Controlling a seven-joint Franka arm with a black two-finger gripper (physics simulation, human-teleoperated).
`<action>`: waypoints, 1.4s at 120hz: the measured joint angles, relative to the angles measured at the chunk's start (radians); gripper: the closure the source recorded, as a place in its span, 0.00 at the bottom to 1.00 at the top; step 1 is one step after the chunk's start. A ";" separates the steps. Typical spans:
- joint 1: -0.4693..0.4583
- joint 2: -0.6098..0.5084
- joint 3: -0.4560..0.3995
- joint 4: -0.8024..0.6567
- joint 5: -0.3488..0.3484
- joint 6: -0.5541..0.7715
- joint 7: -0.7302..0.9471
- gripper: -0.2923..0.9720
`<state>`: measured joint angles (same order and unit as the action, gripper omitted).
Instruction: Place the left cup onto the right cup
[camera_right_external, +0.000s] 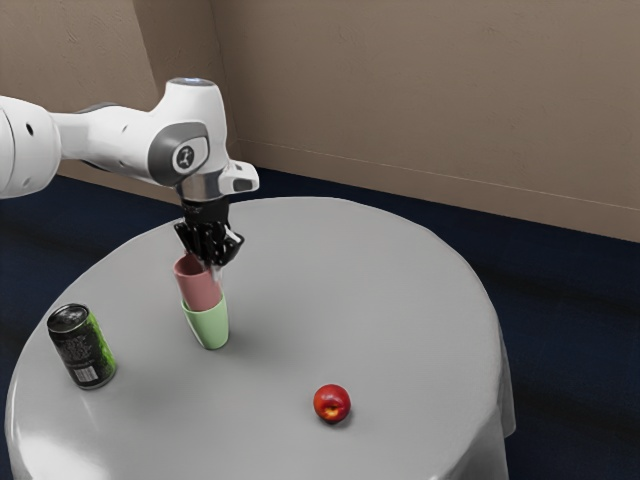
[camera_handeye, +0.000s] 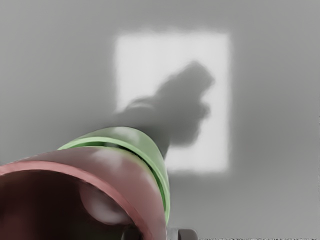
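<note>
Nearest the exterior camera, at roughly 5 o'clock from the middle of the round grey table: a red apple, alone, well apart from everything else. Farther round, at 9 o'clock by the table's rim: a green-and-black drink can, upright, well apart from the cups.

Next back, at about 11 o'clock from the table's middle and near it: a green cup, standing mouth up on the table. Nested in its mouth: a pink cup, base down inside the green one, upper part sticking out, tilted a little toward 11 o'clock. So, pink cup in and on green cup, touching it, not on the table itself.

Right over the pink rim, toward its 1 o'clock side: the black gripper, pointing down, at the rim. Cannot tell whether clamped on the cup or let go of it. Behind, reaching in from 10 o'clock: the white arm.

From the wrist camera, closest under the hand: the pink cup, seen into its dark mouth. Just beyond its rim: the green cup. Beyond both: grey table with a bright square patch of light and a dark shadow across it.

Farthest in the exterior view: dark blue floor, then a beige wall at 12 o'clock.
</note>
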<state>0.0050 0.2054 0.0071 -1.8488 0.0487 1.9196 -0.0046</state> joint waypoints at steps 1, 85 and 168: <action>0.000 0.000 0.000 0.000 0.000 0.000 0.000 0.70; -0.006 -0.077 -0.002 0.016 0.008 -0.068 -0.021 0.41; -0.095 -0.129 0.045 0.180 -0.004 -0.250 -0.024 0.24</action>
<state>-0.0897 0.0765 0.0524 -1.6688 0.0446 1.6696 -0.0283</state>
